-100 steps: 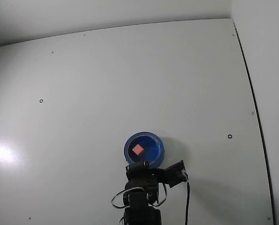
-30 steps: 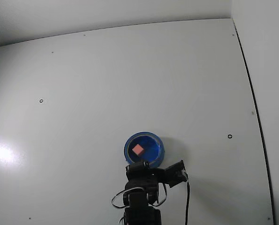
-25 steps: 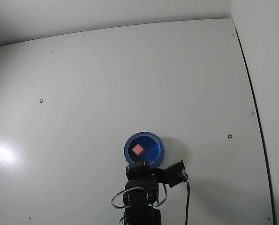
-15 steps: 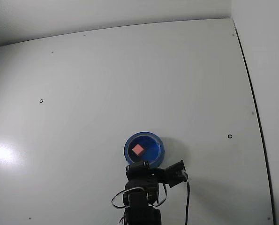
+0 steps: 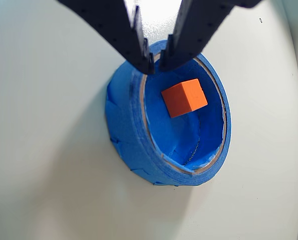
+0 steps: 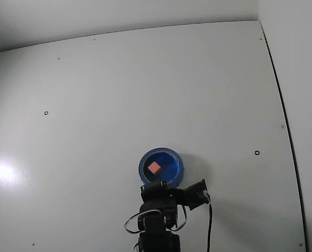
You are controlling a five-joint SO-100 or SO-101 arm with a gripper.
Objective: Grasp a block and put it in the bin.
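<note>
The block is a small orange-pink cube lying inside the bin, a round blue container with a thick rim. My gripper comes in from the top of the wrist view, its tips just above the bin's near rim. Its jaws stand almost together with nothing between them. In the fixed view the block rests in the bin, just beyond the folded black arm at the bottom edge. The fingers themselves cannot be made out in that view.
The white table stretches around the bin, with small dark holes. A dark seam marks its right edge against a wall. A black cable hangs beside the arm.
</note>
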